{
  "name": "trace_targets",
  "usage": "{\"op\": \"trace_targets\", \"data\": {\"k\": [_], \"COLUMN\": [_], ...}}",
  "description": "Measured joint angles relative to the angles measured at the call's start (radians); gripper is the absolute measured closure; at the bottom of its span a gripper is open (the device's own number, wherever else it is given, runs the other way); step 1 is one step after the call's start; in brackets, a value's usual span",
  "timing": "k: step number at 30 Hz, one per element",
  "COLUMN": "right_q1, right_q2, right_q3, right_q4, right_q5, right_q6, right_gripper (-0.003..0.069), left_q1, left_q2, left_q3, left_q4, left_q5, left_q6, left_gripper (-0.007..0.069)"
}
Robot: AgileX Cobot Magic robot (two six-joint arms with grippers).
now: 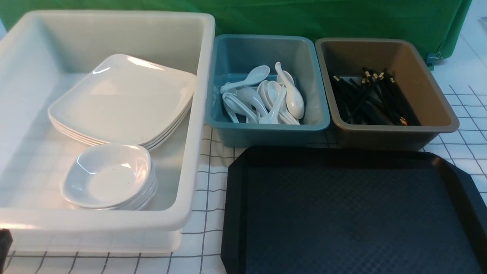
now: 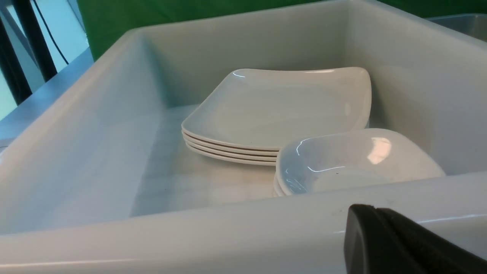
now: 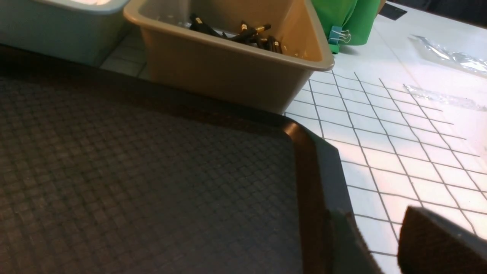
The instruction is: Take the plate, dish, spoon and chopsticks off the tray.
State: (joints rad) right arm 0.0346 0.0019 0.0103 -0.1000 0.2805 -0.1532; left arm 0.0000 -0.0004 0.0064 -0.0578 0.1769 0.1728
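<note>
The black tray (image 1: 354,213) has nothing on it; its textured floor fills the right wrist view (image 3: 152,171). A stack of large white plates (image 1: 121,99) lies in the white tub, also seen in the left wrist view (image 2: 281,106). A stack of small white dishes (image 1: 110,177) sits in front of them (image 2: 354,160). Several white spoons (image 1: 266,97) lie in the teal tub. Black chopsticks (image 1: 373,99) lie in the brown tub (image 3: 243,34). My left gripper (image 2: 374,210) is shut and empty, just outside the white tub's near wall. My right gripper (image 3: 374,208) is open and empty beside the tray's right rim.
The white tub (image 1: 201,114) stands at the left, its near wall close to my left gripper (image 2: 190,236). The teal tub (image 1: 266,131) and brown tub (image 1: 437,95) stand behind the tray. A checked cloth (image 3: 399,144) covers the table; a green backdrop (image 1: 342,19) hangs behind.
</note>
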Motion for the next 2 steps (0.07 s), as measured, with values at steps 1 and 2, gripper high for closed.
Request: {"op": "trace_targets", "data": {"k": [1,2], "right_q1": [0.0,0.0], "right_q2": [0.0,0.0], "right_q3": [0.0,0.0], "right_q4": [0.0,0.0], "right_q5": [-0.001,-0.001], "right_q6": [0.0,0.0], "right_gripper": [0.0419,0.0419], "left_q1": [-0.001,-0.001], "left_q2": [0.0,0.0], "left_q3": [0.0,0.0], "left_q4": [0.0,0.0], "left_q5": [0.0,0.0], "left_q6": [0.0,0.0], "left_gripper": [0.062,0.062]}}
